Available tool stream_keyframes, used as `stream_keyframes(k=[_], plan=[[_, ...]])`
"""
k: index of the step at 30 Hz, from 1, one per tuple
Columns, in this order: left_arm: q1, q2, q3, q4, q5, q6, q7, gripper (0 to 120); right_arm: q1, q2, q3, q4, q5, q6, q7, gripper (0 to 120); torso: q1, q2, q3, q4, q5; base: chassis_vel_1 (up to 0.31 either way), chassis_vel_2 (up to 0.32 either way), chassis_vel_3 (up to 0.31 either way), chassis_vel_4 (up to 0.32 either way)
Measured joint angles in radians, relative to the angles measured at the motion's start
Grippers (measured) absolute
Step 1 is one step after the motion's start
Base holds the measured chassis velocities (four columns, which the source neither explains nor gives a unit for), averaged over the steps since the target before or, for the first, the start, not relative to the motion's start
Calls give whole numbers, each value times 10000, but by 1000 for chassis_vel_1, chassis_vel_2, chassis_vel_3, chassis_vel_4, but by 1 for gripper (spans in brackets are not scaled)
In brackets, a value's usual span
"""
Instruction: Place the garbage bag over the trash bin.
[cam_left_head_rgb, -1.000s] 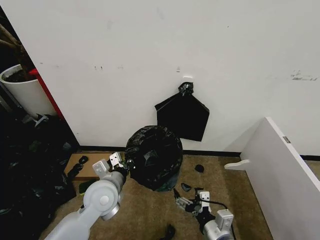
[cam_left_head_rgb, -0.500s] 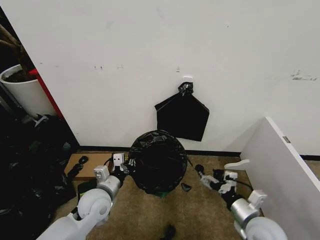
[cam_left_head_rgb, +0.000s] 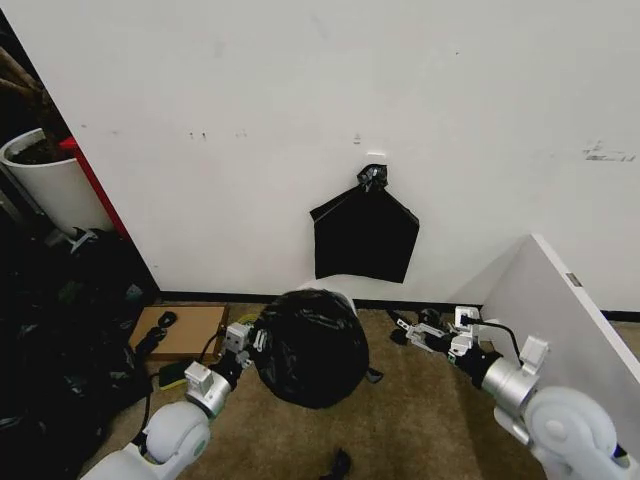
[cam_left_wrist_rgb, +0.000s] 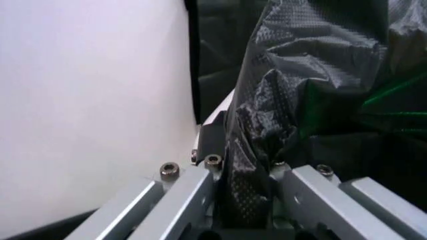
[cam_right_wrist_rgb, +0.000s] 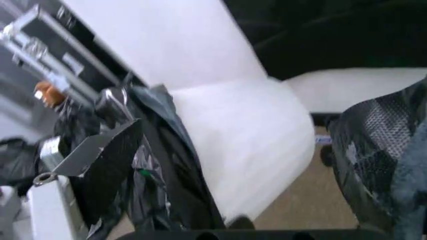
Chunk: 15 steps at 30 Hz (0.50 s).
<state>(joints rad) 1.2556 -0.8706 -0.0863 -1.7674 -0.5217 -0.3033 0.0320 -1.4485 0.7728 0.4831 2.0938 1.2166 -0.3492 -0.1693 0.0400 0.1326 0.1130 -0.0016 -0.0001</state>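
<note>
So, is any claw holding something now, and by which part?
The left claw pinches the garbage bag by a fold at its edge. The right claw holds nothing.

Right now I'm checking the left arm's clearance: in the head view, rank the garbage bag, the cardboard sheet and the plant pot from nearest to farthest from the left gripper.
1. Garbage bag, in the left gripper.
2. Cardboard sheet, on the floor to its left.
3. Plant pot, far left, against the wall.

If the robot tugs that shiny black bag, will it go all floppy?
Probably floppy: the garbage bag is crumpled where the left claw pinches it. Its thin film bunches between the fingers, so it likely weighs little. The gloss suggests slipperiness.
</note>
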Motion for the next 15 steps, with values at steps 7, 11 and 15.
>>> stream_keyframes(k=[7,11,15], plan=[[-20,134,41,-71,-123,-460,599,0,967,-228,-874,-409,118,-275,-304,100,0,0,0,0,-2,0,0,0,0],[7,262,112,-209,-152,-535,769,0,1425,-245,-1157,-464,367,-363,-284,100,0,0,0,1,-3,0,0,0,0],[3,328,138,-221,-143,-534,770,0,1555,-260,-1196,-462,575,-462,-279,100,0,0,0,0,-5,0,0,0,0]])
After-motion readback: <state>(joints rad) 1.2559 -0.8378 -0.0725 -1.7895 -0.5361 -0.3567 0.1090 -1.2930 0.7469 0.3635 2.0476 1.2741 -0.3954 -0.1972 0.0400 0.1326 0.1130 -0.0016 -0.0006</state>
